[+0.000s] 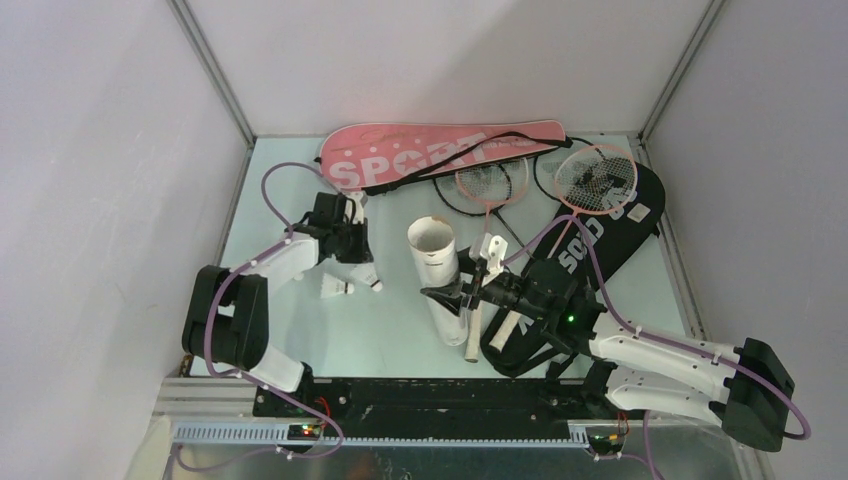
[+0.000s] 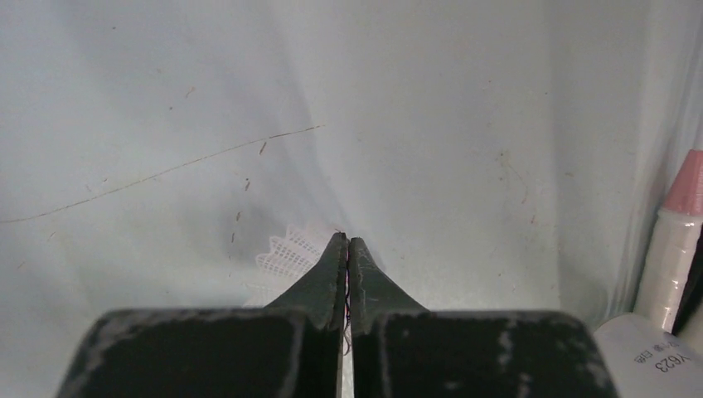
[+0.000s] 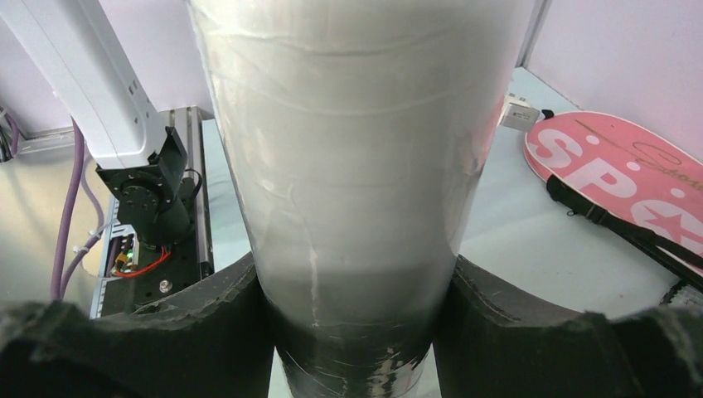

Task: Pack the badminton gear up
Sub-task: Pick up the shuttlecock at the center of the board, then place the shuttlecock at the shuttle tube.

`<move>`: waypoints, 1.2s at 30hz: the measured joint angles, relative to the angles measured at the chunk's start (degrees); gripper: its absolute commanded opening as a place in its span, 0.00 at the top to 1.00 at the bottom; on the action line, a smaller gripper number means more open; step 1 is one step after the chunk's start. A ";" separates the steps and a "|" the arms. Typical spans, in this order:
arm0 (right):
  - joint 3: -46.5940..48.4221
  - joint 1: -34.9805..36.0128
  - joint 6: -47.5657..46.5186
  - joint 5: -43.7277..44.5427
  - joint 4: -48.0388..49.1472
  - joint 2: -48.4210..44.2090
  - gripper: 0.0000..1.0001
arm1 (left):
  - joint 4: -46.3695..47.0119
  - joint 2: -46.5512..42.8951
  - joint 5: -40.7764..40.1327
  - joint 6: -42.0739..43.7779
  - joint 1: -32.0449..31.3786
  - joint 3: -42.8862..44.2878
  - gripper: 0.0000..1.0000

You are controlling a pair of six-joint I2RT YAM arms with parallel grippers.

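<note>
Tube (image 1: 438, 270) in right pincer (image 1: 452, 298) mid-table — left pincer (image 2: 347, 242), shuttlecocks (image 1: 343, 289) nearer left wall (image 1: 100, 200)

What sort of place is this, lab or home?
Probably a robot lab cell: bare white walls in metal framing, arms mounted on a rail at the table edge, rackets and tube staged.

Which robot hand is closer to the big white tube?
Right. The right gripper grips the tube on both sides. The left gripper is apart from it, off to its left, shut beside a shuttlecock.
</note>
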 measured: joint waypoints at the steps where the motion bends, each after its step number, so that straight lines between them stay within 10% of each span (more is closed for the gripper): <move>1: 0.00 -0.02 -0.04 0.15 -0.07 0.00 0.45 | 0.20 0.00 0.44 -0.04 0.00 0.00 1.00; 11: 0.00 -0.48 -0.28 0.81 4.83 3.43 0.45 | -5.09 -12.68 -1.22 0.74 -3.15 8.02 1.00; 21: 0.00 -1.60 -0.94 1.40 10.27 9.31 0.45 | -4.31 -38.53 -8.28 8.28 -24.50 29.40 1.00; 36: 0.00 -1.68 -2.80 3.15 13.75 11.54 0.42 | -14.93 -26.08 -13.31 16.04 -39.98 36.46 1.00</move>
